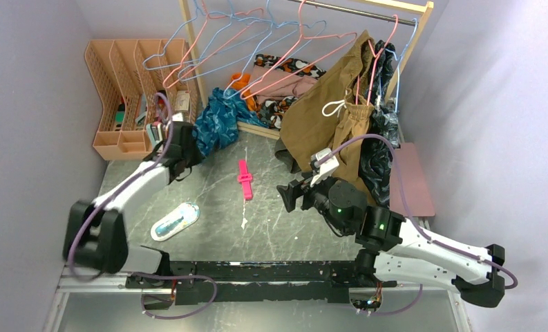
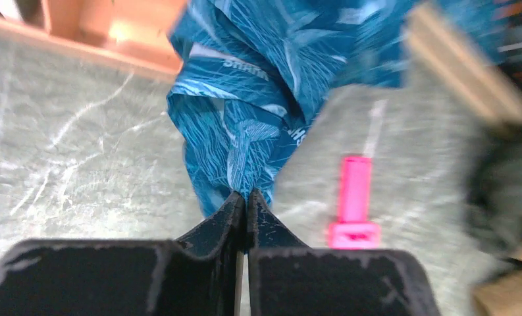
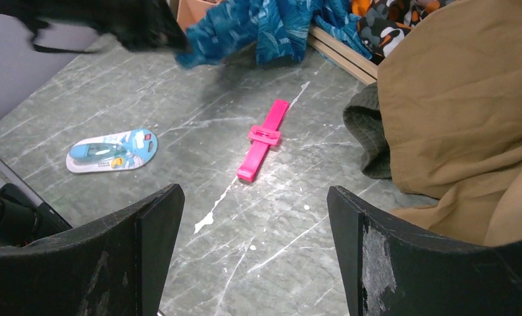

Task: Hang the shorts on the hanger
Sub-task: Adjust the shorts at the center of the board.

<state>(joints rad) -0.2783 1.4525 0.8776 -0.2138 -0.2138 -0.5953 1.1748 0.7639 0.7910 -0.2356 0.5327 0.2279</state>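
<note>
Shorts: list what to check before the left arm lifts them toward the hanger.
1. Left gripper shut on the shorts: ok.
2. Right gripper open and empty: ok.
3. Shorts free of the wooden rack: cannot tell; they lie bunched against it.
4. Waistband located: cannot tell; the fabric is crumpled.
5. Hanger free to take: cannot tell; several pink ones overlap.
6. Pink clip apart from the shorts: ok.

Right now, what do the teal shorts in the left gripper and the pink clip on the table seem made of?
The teal shorts: thin printed fabric, matte; it crumples into soft folds. The pink clip: likely hard moulded plastic, smooth, slightly shiny, with crisp straight edges.
</note>
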